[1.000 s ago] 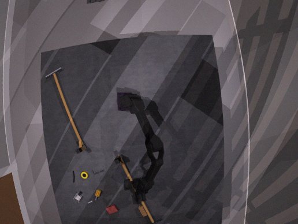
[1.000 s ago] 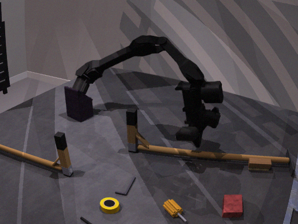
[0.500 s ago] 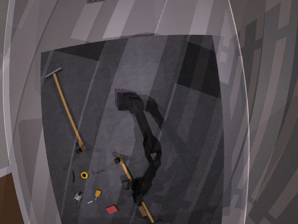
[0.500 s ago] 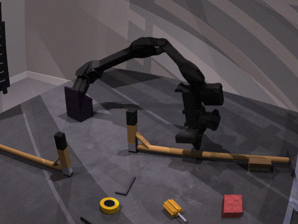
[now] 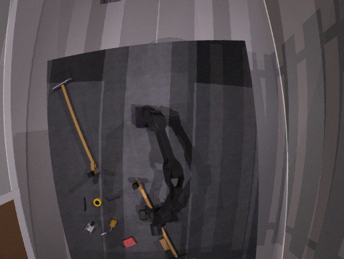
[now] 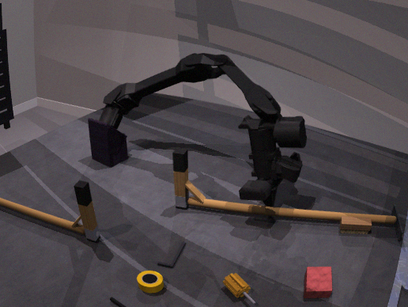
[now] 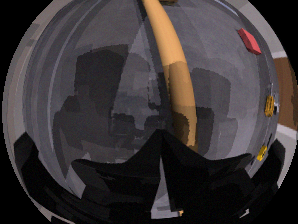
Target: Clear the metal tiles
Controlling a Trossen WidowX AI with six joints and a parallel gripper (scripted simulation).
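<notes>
A long wooden-handled tool (image 5: 170, 244) (image 6: 316, 214) (image 7: 172, 55) lies beneath the arm, with an upright black-topped grip (image 6: 181, 178) at one end and a thin dark blade (image 6: 396, 225) at the other. My gripper (image 6: 270, 201) (image 7: 160, 132) is shut and empty, its tips low and close beside the handle; whether they touch it I cannot tell. A second long tool (image 5: 77, 126) (image 6: 39, 215) lies at the left in the top view, with a grey metal head (image 5: 62, 84) and its own upright grip (image 6: 85, 214). Which is the scraper is unclear. The bench plate, tiles and catch box are not identifiable.
A wooden brush-like block (image 5: 164, 243) (image 6: 355, 225) sits against the near tool's handle. A red block (image 5: 129, 241) (image 6: 318, 282) (image 7: 250, 41), an orange-yellow item (image 5: 113, 223) (image 6: 236, 285), a yellow tape roll (image 5: 94, 202) (image 6: 141, 284) and a bent black rod (image 6: 176, 255) lie nearby.
</notes>
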